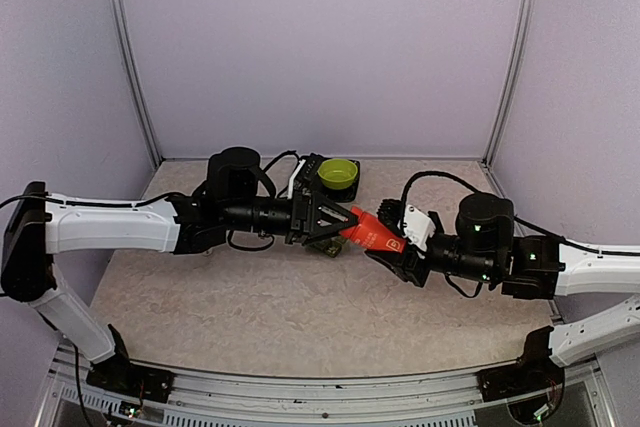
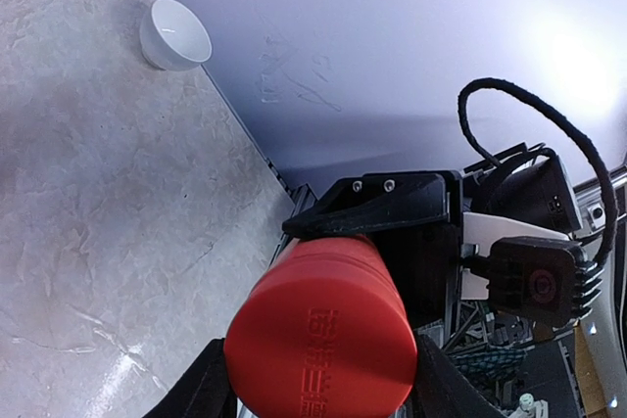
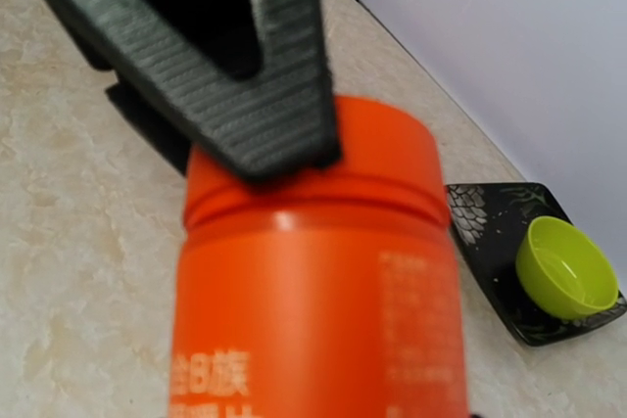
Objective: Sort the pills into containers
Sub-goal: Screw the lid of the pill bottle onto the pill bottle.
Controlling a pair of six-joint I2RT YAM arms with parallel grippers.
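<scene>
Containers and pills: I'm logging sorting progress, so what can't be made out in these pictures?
1. Containers: top view, only a dark sliver shows beneath the left gripper; lids unreadable.
2. Pills: none visible in any view; the capped, opaque orange bottle hides any contents.
3. Bottle label: right wrist view, blurred and cut off by the bottom edge.

Overhead view looking down from behind, wrist views close, sharing orange bottle (image 2: 323, 340) from opposite ends
</scene>
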